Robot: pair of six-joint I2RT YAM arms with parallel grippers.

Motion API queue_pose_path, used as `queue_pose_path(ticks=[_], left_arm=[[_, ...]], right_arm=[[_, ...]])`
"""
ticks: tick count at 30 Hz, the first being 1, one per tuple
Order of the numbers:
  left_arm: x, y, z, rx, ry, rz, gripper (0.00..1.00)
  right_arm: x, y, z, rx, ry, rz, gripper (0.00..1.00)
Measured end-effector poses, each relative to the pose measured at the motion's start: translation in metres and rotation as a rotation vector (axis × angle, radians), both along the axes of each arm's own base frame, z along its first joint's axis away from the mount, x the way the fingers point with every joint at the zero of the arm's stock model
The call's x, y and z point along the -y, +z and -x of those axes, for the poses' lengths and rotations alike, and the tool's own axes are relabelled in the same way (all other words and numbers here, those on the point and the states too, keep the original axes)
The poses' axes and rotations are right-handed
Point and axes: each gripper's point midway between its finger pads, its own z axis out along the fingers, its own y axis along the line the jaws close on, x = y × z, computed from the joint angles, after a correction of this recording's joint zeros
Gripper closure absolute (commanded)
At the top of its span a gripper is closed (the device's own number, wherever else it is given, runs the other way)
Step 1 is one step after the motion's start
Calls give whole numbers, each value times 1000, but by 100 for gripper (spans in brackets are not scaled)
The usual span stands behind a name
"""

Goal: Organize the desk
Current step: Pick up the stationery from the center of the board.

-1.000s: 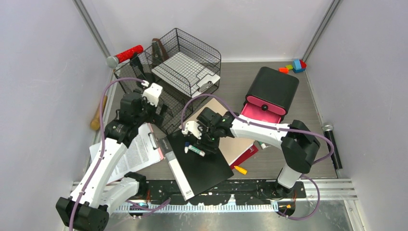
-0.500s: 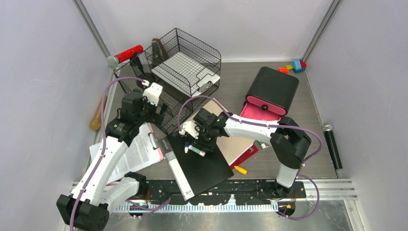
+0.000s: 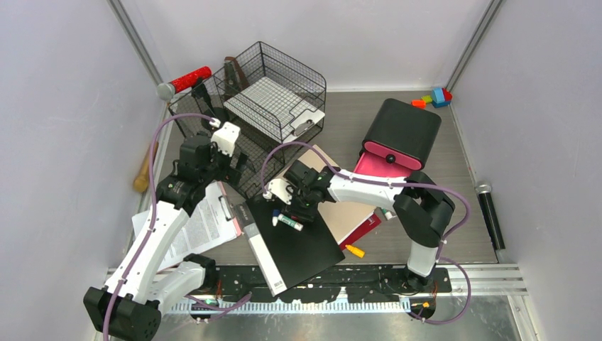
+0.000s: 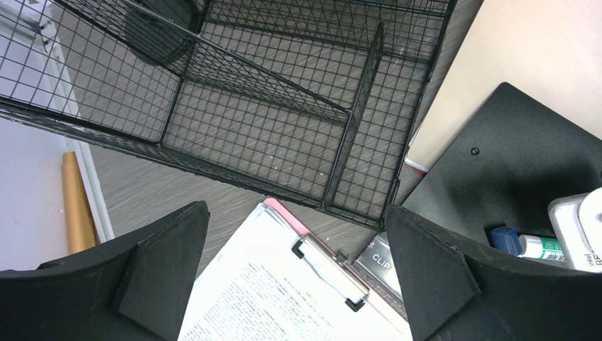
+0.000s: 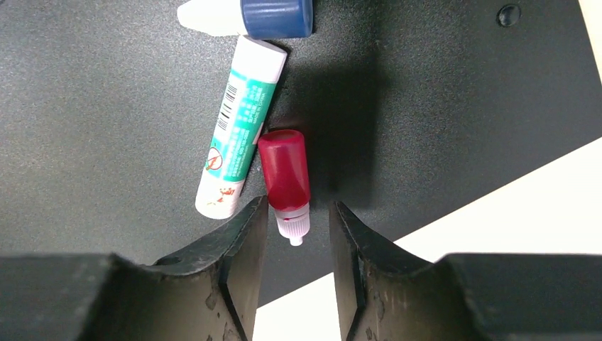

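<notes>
My right gripper [image 5: 298,234] sits low over a small red plastic bottle with a white tip [image 5: 284,174], which lies on a flat black folder [image 5: 106,106]. The gripper is partly spread, with one finger on each side of the bottle's tip end. I see a thin gap on one side, so it is not pinching yet. To do this well, I think I should squeeze slowly and stay square to the bottle, because it is round and could roll or pop out. A white tube with green print [image 5: 238,128] lies just beside it, so I should lift straight up and not drag that along. My left gripper [image 4: 294,234] is spread wide and holds nothing, above a pink clipboard with printed paper [image 4: 284,305] next to a black wire rack [image 4: 284,135]. The grey wood-look surface [image 3: 351,117] lies under all of this. I can read "CLIP" on the black folder's grey spine. The tube's print is too small to read.
</notes>
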Motion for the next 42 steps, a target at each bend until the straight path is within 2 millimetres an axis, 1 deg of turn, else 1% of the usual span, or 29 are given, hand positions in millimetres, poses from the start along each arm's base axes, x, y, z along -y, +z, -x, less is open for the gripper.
queue_pose_path(ticks=[8, 10, 13, 18, 22, 24, 26, 29, 34, 36, 40, 42], left_arm=[[0, 0, 0, 0, -2, 1, 1], [1, 0, 0, 0, -3, 2, 1], [1, 0, 0, -1, -3, 2, 1], [1, 0, 0, -1, -4, 2, 1], [1, 0, 0, -1, -7, 4, 1], [1, 0, 0, -1, -7, 4, 1], [1, 0, 0, -1, -7, 4, 1], [2, 0, 0, -1, -8, 4, 1], [2, 0, 0, -1, -10, 6, 1], [2, 0, 0, -2, -10, 6, 1], [2, 0, 0, -1, -10, 6, 1], [2, 0, 0, -2, -10, 6, 1]], right_arm=[[0, -4, -4, 17, -10, 7, 64], [0, -7, -5, 18, -11, 12, 67], [1, -11, -5, 14, -13, 24, 74], [3, -12, -7, 21, -17, 32, 80], [10, -10, -12, 38, -35, 52, 82], [17, -5, -17, 51, -49, 62, 83], [27, 5, -26, 71, -77, 65, 83], [43, 26, -42, 106, -132, 48, 83], [73, 77, -74, 208, -246, -32, 83], [89, 98, -86, 254, -297, -63, 83], [118, 128, -102, 318, -386, -108, 82], [130, 138, -107, 341, -421, -120, 82]])
